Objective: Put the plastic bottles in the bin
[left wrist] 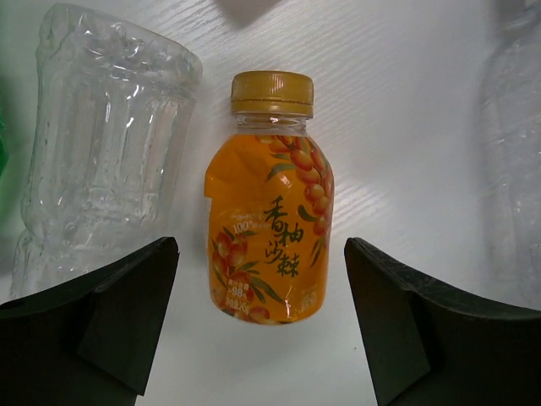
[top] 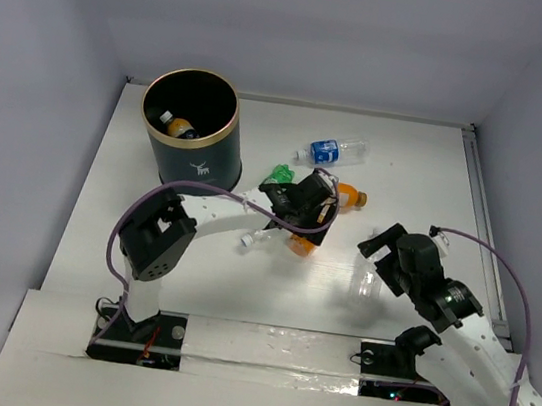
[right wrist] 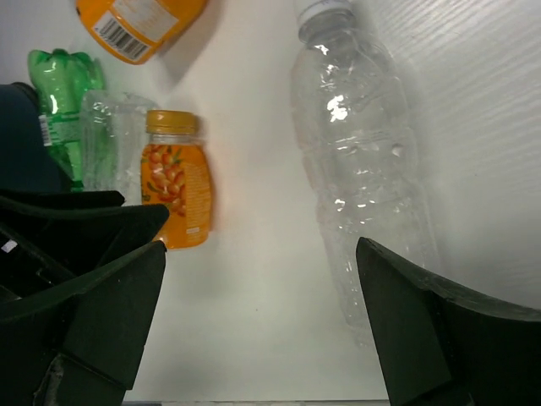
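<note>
Two robot arms rise from the near edge of a white worktop (top: 140,275). Nearest, the right end effector (right wrist: 260,249) hangs over the worktop with its two dark fingers spread wide, gripping nothing. A clear unlabelled plastic bottle (right wrist: 359,161) lies flat below it, between the fingers but closer to the right one, with its cap pointing away. Its near end is faint and hard to trace.

Further in, the left end effector (left wrist: 260,254) hovers with its fingers apart, touching nothing. A small orange-filled bottle with a gold cap (left wrist: 270,228) lies centred between them, cap pointing away, clear of both fingers. Just to its left lies a crumpled clear bottle (left wrist: 101,152), its cap end hidden behind the left finger. From overhead, the left wrist covers most of this cluster.

Beyond the wrist, a green plastic bottle (top: 278,175) and a second orange bottle (top: 350,196) poke out, each partly hidden. Further back, a clear bottle with a blue label (top: 337,153) lies alone.

At the far left, the dark teal cylindrical bin with a gold rim (top: 195,167) stands upright, well apart from both end effectors. A white-capped bottle (top: 176,127) shows inside it; the black interior hides whether it holds more.
</note>
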{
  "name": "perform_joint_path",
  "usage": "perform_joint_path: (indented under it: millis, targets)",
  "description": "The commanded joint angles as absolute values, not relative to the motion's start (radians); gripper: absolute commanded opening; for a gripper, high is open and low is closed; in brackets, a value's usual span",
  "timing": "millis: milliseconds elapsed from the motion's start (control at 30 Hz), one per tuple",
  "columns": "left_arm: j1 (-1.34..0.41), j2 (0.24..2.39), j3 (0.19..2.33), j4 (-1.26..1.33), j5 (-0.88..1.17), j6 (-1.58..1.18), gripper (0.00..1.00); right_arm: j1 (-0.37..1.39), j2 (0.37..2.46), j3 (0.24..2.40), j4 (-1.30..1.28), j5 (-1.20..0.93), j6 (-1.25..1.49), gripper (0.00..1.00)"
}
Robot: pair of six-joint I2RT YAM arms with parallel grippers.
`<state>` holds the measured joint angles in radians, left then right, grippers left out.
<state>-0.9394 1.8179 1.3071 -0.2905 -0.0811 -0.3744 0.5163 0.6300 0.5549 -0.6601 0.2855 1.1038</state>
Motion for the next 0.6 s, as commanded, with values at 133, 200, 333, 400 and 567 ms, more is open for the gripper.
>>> perform_joint_path:
  millis: [133,200,333,400,567]
  targets:
    - [-0.945,1.856,1.378,-0.249,-0.129,-0.341,0.78,0.500,0.710,0.577,-0.709,0.324,1.104,1.00]
    - [-0.945,1.871,1.381,-0.242,-0.127,-0.341,0.78,0.500,0.773,0.594,-0.707,0.324,1.094,1.00]
    - [-0.945,1.884,1.370,-0.224,-0.112,-0.342,0.78,0.480,0.854,0.623,-0.715,0.339,1.088,1.00]
    - [-0.945,1.887,1.361,-0.213,-0.106,-0.344,0.77,0.471,0.886,0.637,-0.718,0.347,1.080,1.00]
    - [-0.945,1.890,1.335,-0.184,-0.078,-0.351,0.74,0.451,1.020,0.683,-0.729,0.347,1.049,1.00]
